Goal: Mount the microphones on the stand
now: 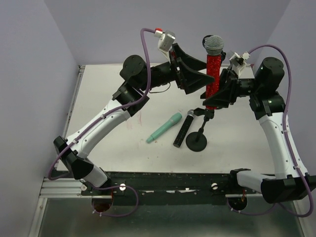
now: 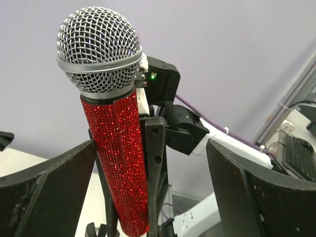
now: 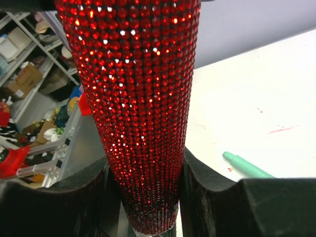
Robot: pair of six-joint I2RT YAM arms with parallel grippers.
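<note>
The red microphone [image 1: 213,74] with its silver mesh head [image 1: 215,45] stands upright in the air, above the black stand [image 1: 197,141] and its clip [image 1: 206,113]. My right gripper [image 1: 217,94] is shut on its lower handle; in the right wrist view both pads press the red microphone [image 3: 143,98] at my right gripper [image 3: 145,192]. My left gripper [image 1: 196,76] is open, its wide fingers on either side of the red microphone [image 2: 116,163] without touching it; the left gripper [image 2: 148,197] is empty. The mint-green microphone [image 1: 164,127] and the black microphone [image 1: 181,129] lie on the table left of the stand.
The white table [image 1: 123,143] has a raised rail along its left edge [image 1: 74,94]. The mint-green microphone's tail shows in the right wrist view [image 3: 247,167]. Purple cables loop over both arms. Walls stand close behind and to the sides.
</note>
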